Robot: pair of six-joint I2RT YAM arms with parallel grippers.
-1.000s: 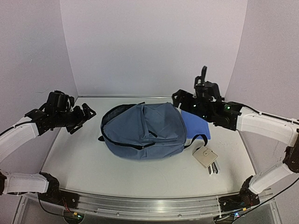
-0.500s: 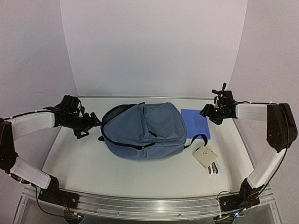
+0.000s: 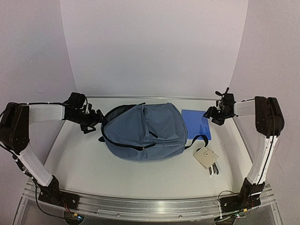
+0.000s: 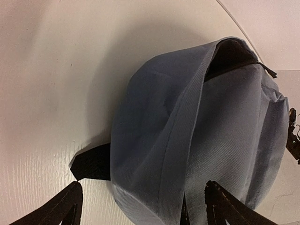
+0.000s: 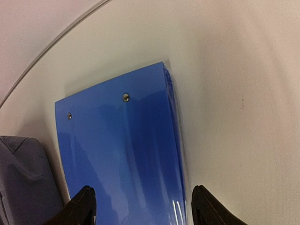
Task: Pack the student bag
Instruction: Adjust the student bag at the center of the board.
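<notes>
White worktop [image 3: 93, 164] carries the student bag [image 3: 143, 131] at centre. Left pincer [image 3: 95, 120] at its open mouth and right pincer [image 3: 210, 114] over the blue notebook [image 3: 197, 123] both gape empty. Judged as the approach step, with closing on each due next.

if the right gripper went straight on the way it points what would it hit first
Most likely the blue notebook, which lies flat straight ahead of the open right gripper. How far off it is remains unclear.

Small beige item [image 3: 206, 158] indistinct; blue notebook [image 3: 199, 123] partly under the student bag [image 3: 143, 131].
</notes>
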